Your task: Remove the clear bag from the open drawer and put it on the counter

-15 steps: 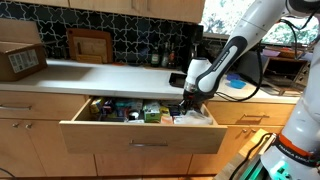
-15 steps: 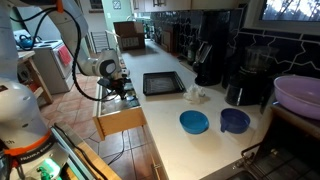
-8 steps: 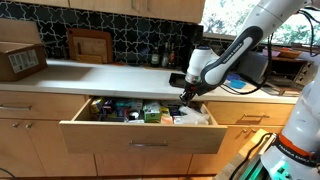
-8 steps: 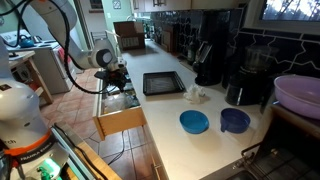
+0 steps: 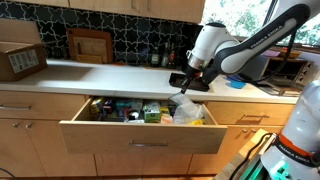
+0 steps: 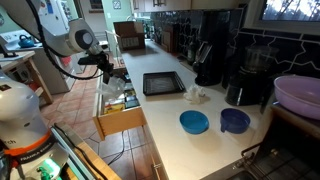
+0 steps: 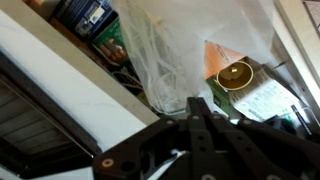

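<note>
The clear bag (image 5: pixel 187 108) hangs from my gripper (image 5: pixel 184 87) over the right end of the open drawer (image 5: pixel 140 141), its lower part still among the drawer's contents. The gripper is shut on the bag's top. In an exterior view the gripper (image 6: pixel 109 70) is above the drawer (image 6: pixel 121 122) with the bag (image 6: pixel 116 90) hanging below it. In the wrist view the shut fingers (image 7: pixel 197 106) pinch the crinkled bag (image 7: pixel 170 50) above packets in the drawer. The white counter (image 5: pixel 110 75) runs behind the drawer.
A cardboard box (image 5: pixel 20 60) and a wooden board (image 5: pixel 90 45) stand on the counter. A black tray (image 6: pixel 162 83), two blue bowls (image 6: pixel 194 122), a coffee machine (image 6: pixel 208 60) and a purple bowl (image 6: pixel 298 100) sit further along it. The drawer holds several packets.
My gripper has risen from inside the drawer to above counter height, shut on the clear bag, pulling it upward.
</note>
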{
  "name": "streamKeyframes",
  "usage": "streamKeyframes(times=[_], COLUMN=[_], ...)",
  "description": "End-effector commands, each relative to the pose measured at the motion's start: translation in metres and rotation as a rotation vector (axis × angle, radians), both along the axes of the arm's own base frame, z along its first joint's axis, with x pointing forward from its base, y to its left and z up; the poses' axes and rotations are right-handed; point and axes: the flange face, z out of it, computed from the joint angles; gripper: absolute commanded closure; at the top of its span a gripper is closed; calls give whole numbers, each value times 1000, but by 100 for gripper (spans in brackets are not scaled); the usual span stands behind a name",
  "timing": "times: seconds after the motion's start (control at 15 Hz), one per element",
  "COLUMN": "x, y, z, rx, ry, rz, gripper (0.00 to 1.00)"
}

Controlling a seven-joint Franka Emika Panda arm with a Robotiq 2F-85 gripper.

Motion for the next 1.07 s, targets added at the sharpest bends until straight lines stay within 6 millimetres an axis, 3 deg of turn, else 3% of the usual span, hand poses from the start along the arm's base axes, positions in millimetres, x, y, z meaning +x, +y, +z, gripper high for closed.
streamKeyframes(times=[0.0,0.2,0.4,0.6,0.87,1.0], x=[-14,2,34,70,125,152], y=[11,14,14,26,49,57], z=[47,86,122,148,163,158], rx=[-43,-76,-81,-52,-35,-28], ry=[-129,-253,-368,-472,-578,-613], rz=[95,88,38,-27,-109,-149], gripper=[100,100,100,100,100,100])
